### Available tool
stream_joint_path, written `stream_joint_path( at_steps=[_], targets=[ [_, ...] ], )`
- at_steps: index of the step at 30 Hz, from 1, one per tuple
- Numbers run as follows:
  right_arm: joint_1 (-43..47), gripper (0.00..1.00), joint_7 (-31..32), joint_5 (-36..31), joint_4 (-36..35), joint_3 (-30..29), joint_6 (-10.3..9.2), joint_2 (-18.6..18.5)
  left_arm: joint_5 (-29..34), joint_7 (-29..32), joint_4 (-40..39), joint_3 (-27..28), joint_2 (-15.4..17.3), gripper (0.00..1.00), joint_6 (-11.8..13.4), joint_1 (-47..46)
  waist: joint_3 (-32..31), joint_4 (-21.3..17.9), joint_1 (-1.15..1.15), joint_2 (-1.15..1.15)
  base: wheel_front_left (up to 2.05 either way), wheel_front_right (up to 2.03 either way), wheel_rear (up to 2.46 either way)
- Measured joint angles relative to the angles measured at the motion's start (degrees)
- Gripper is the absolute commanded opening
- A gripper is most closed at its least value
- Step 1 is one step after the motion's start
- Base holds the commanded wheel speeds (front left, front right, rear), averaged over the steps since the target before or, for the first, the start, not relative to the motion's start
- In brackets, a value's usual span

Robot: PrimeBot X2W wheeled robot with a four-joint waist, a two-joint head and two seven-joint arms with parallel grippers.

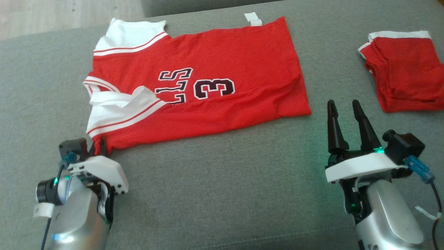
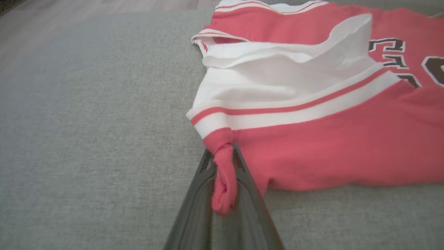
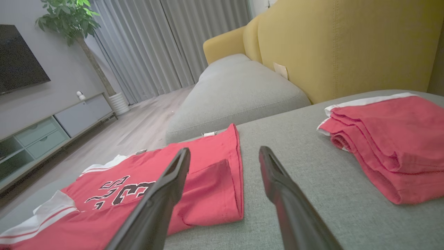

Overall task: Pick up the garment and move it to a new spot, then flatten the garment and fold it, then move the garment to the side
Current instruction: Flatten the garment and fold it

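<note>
The garment is a red jersey with white striped sleeves and a dark number, lying on the grey sofa cushion with its near side folded over. It also lies in the left wrist view as the same jersey, and in the right wrist view. My left gripper is shut on the jersey's near left corner; a bunched red fold sits pinched between its fingers. Right of the jersey's hem, my right gripper stands open above the cushion, holding nothing.
A second red garment, folded, lies at the far right of the cushion. A yellow sofa back rises behind it. A wood floor lies beyond the cushion's far left edge.
</note>
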Motion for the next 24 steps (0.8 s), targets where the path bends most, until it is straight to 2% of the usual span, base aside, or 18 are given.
stream_joint_path(
  at_steps=[4, 11, 16, 18, 19, 24],
  targets=[
    [-0.14, 1.0, 0.84, -0.75, 1.49, -1.67, 0.0, 0.01, -0.2, -0.96, -2.76, -0.11, -0.26, 0.0, -0.26, 0.05, -0.08, 0.96, 0.0, 0.0, 0.0, 0.0, 0.0],
    [-3.85, 1.0, 5.73, 0.88, 8.59, -4.89, 0.0, 0.02, 1.0, -1.38, -13.81, -1.38, -0.55, 0.0, -0.58, 1.06, -0.16, 3.25, 0.0, 0.0, 0.0, 0.0, 0.0],
    [-8.08, 1.0, 9.32, 3.14, 17.75, -5.67, 0.0, 0.02, 2.33, -1.4, -18.89, -2.75, -0.85, 0.0, -1.26, 4.63, -0.06, 4.71, 0.0, 0.0, 0.0, 0.0, 0.0],
    [-10.04, 1.0, 9.8, 3.69, 21.68, -5.84, 0.0, 0.02, 2.5, -1.4, -20.12, -3.45, -1.04, 0.0, -1.32, 5.33, 0.12, 5.24, 0.0, 0.0, 0.0, 0.0, 0.0],
    [-12.39, 1.0, 10.15, 3.97, 25.82, -6.03, 0.0, 0.0, 2.52, -1.4, -21.06, -3.67, -1.3, 0.0, -1.33, 5.47, 0.41, 5.7, 0.0, 0.0, 0.0, 0.0, 0.0],
    [-17.72, 1.0, 10.0, 6.19, 34.22, -4.36, 0.0, -0.03, 2.61, -1.41, -22.18, -4.49, -1.52, 0.0, -1.82, 5.47, 1.32, 6.69, 0.0, 0.0, 0.0, 0.0, 0.0]
  ],
)
